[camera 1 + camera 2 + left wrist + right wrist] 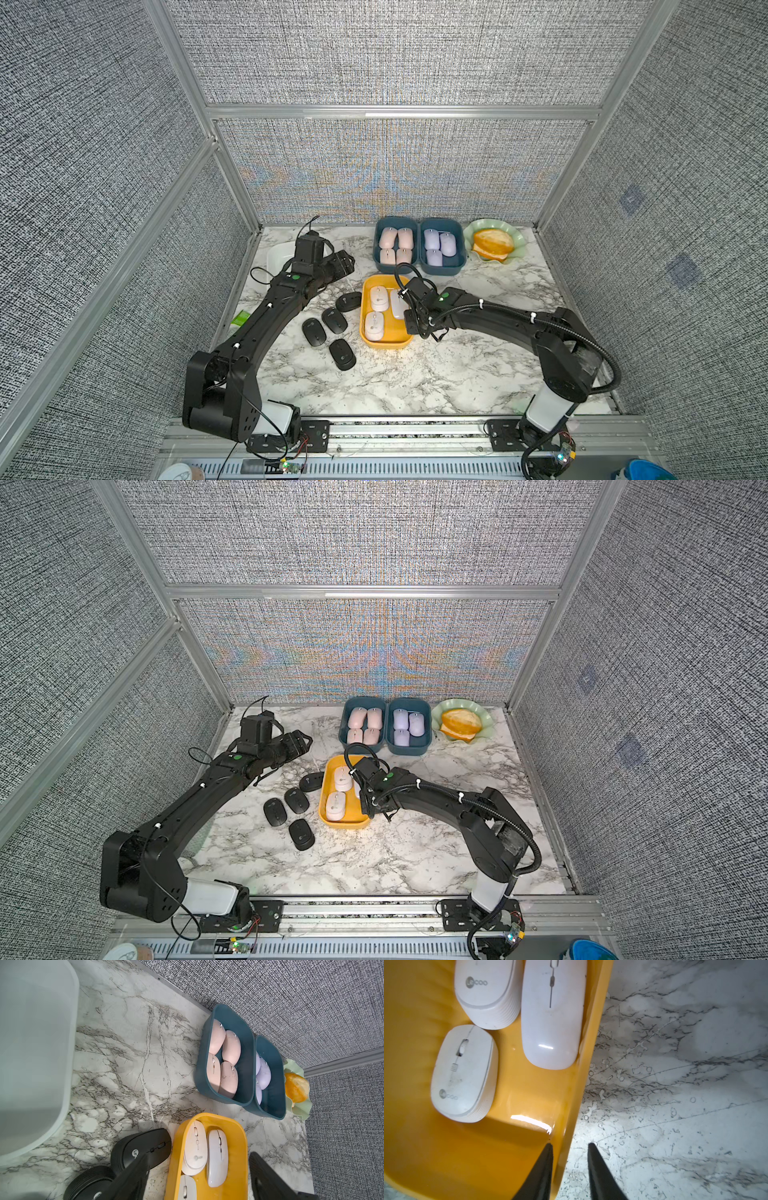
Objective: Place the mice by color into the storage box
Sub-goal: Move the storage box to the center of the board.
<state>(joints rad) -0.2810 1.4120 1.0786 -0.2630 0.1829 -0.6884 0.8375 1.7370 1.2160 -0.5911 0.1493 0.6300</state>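
Landmark: yellow box, sitting mid-table and carrying three white mice.
Right gripper: standing astride the yellow box's wall near a corner, one finger inside and one outside. The jaws are narrow but not pinching, with a gap showing on the outer side.
Left gripper: hanging spread and empty, just off the yellow box on the left-arm side.
Black mice: four are lying loose on the table on the left-arm side of the yellow box, the nearest just beside it.
Pink mice: four are sitting in a teal box beyond the yellow box.
Lilac mice: three are sitting in a second teal box, also beyond the yellow box.
Step in hand, judged: taking hold of the yellow box's wall, probably to shift it.
Doing it well: seating both fingers deep over the wall before clamping, then keeping the box low and level so the white mice are not sliding, and staying clear of the slim white mouse lying against that same wall.
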